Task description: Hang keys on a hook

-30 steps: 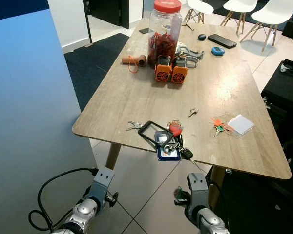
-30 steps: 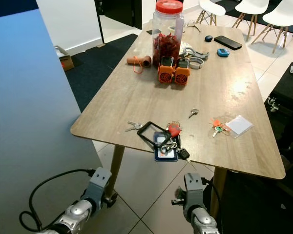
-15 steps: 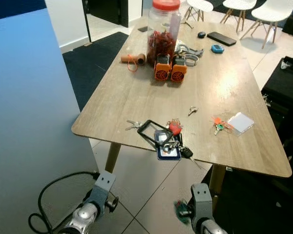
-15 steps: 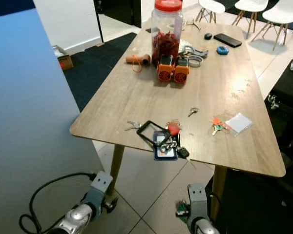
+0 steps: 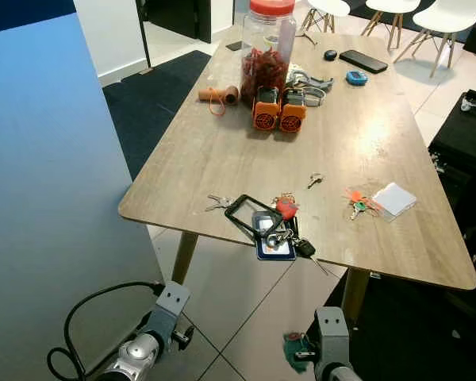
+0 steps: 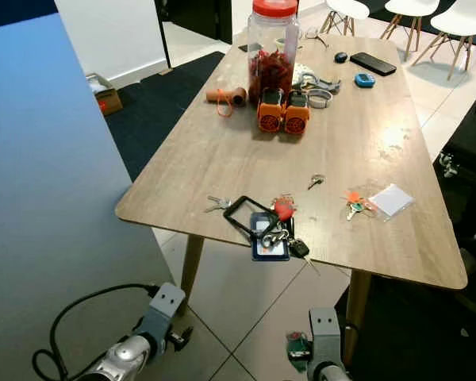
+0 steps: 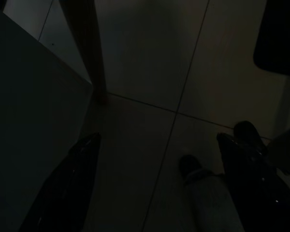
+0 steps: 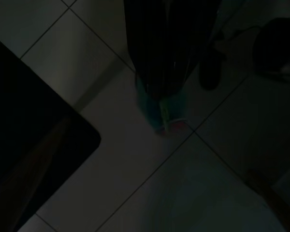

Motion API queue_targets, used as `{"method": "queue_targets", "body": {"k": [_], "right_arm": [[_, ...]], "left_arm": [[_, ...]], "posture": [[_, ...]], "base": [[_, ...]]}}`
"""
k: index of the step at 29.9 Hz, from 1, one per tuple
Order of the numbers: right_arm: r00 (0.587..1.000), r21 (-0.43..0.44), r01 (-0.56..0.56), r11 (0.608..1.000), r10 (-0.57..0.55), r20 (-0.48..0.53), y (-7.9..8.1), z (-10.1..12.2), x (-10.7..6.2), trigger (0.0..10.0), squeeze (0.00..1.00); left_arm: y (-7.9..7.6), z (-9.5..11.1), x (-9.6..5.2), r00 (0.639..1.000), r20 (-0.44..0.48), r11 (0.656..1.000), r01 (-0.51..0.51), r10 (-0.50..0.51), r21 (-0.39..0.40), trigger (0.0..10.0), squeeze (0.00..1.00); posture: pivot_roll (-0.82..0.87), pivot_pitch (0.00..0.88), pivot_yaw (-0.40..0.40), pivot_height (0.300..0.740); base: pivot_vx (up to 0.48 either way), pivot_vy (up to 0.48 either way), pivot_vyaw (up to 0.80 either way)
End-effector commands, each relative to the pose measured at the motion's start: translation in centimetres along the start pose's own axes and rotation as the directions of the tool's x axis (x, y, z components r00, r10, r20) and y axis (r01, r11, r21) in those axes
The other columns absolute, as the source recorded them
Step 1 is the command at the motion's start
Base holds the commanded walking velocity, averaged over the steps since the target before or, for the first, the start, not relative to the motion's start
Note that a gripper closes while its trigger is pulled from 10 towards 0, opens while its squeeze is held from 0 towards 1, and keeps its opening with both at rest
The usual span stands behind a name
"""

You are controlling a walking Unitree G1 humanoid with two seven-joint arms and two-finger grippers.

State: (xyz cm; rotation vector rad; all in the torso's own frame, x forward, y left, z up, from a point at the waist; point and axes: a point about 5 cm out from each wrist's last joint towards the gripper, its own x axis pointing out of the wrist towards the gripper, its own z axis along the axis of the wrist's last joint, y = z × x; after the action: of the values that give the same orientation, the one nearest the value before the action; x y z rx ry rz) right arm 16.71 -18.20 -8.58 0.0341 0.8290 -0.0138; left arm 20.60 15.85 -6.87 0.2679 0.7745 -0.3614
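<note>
Several key bunches lie on the wooden table (image 5: pixel 222 151). At the near edge is one with a red fob (image 5: pixel 284 209), a black strap and a blue card. Small silver keys (image 5: pixel 217 202), a single key (image 5: pixel 314 180) and an orange and green bunch (image 5: pixel 357 205) lie around it. Both arms hang low below the table edge. My left gripper (image 7: pixel 157 140) is open over the floor tiles. My right gripper (image 8: pixel 159 92) is shut, with a small teal and red thing (image 8: pixel 165 118) at its tip, seen as a teal tag (image 5: pixel 295 349) beside the wrist. It looks like a key tag.
A red-lidded jar (image 5: pixel 268 44), two orange gadgets (image 5: pixel 278 111), a phone (image 5: pixel 362 60) and a clear badge holder (image 5: pixel 395 199) are on the table. A blue panel (image 5: pixel 47 159) stands close on my left. Black furniture (image 5: pixel 468 135) is on the right, white chairs behind.
The camera has shifted a little, so the table sits slightly differently in view. Both wrists now show lower in the picture. The things on the table have not moved.
</note>
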Motion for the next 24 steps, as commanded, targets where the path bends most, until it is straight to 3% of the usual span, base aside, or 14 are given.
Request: {"method": "queue_targets", "body": {"k": [1,19,24], "right_arm": [[0.999,0.048,0.046,0.998,-0.045,-0.015,-0.89,-0.78,-0.38,10.0,0.00],[0.998,0.046,0.052,0.998,-0.050,-0.041,-1.03,-1.31,-0.54,10.0,0.00],[0.998,0.065,0.062,0.996,-0.061,-0.017,-1.13,-0.51,-0.27,10.0,0.00]], "left_arm": [[0.14,-0.59,-0.19,1.000,-0.024,1.000,-0.003,0.004,0.016,10.0,0.00],[0.70,-0.75,-0.33,0.999,-0.027,0.999,-0.031,0.031,-0.015,10.0,0.00],[-0.25,-0.74,-0.21,1.000,-0.023,0.999,0.022,-0.021,0.024,10.0,0.00]], "posture": [[0.05,0.040,0.001,0.740],[0.05,0.033,-0.021,0.740],[0.04,0.048,-0.006,0.740]], "base": [[0.000,0.000,0.00],[0.000,0.000,0.00],[0.000,0.000,0.00]]}}
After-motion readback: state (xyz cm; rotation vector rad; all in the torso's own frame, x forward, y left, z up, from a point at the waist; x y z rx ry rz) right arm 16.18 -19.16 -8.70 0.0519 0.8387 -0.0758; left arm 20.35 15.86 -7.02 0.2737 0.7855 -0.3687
